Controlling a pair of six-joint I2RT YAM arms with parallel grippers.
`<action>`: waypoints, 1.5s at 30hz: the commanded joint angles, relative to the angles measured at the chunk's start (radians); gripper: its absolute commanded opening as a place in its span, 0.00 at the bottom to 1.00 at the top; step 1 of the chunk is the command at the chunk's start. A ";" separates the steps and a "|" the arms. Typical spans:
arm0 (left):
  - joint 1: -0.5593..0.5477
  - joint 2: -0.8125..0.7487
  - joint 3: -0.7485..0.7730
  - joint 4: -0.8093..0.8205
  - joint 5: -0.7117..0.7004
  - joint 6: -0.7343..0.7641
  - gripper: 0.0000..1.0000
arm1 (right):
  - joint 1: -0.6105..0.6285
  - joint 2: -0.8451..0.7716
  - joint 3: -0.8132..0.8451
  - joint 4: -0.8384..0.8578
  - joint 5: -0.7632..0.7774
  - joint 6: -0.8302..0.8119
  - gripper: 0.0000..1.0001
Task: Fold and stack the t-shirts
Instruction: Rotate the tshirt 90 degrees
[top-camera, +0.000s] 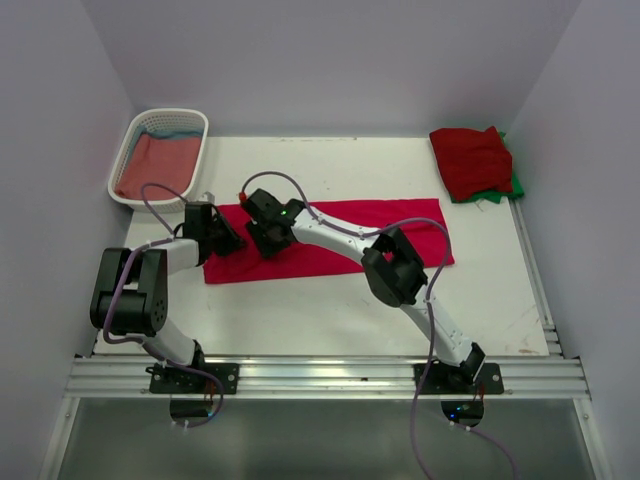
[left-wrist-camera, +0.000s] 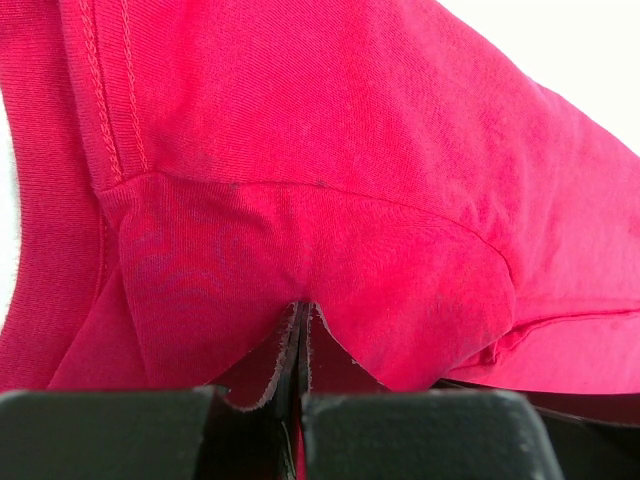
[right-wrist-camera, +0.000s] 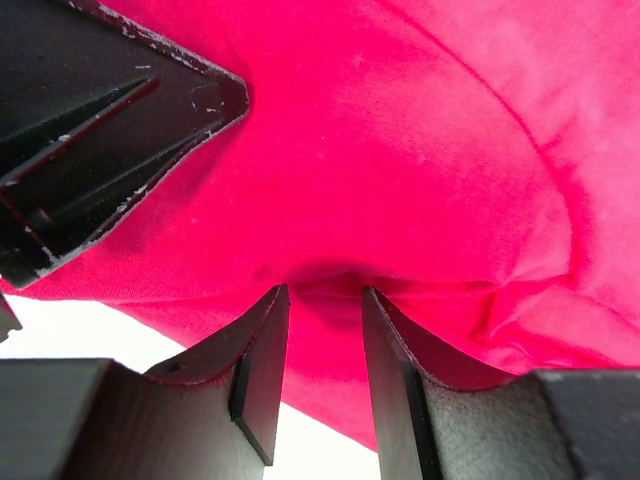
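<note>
The bright crimson t-shirt (top-camera: 310, 262) lies as a long folded strip across the middle of the table. My left gripper (top-camera: 228, 240) is at its left end and is shut on a pinch of the cloth; in the left wrist view the jaws (left-wrist-camera: 303, 310) meet with the red cloth (left-wrist-camera: 350, 150) between them. My right gripper (top-camera: 263, 238) is just to the right of it on the same end. Its jaws (right-wrist-camera: 325, 290) stand apart over the shirt's edge (right-wrist-camera: 400, 150). The left fingers (right-wrist-camera: 100, 130) show at the upper left of the right wrist view.
A folded dark red shirt (top-camera: 470, 160) lies on a green one (top-camera: 515, 188) at the back right. A white slatted basket (top-camera: 128, 150) at the back left holds a dusty-red shirt (top-camera: 155, 168) and a blue one (top-camera: 178, 131).
</note>
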 joint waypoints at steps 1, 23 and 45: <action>0.013 -0.027 -0.007 0.015 -0.001 0.022 0.00 | 0.003 -0.075 -0.001 -0.014 0.032 -0.030 0.40; 0.019 -0.027 -0.002 0.010 0.005 0.028 0.00 | -0.001 0.014 0.020 0.000 0.026 -0.019 0.33; 0.021 -0.019 -0.003 0.013 0.010 0.028 0.00 | -0.001 0.027 0.029 0.018 0.008 -0.016 0.01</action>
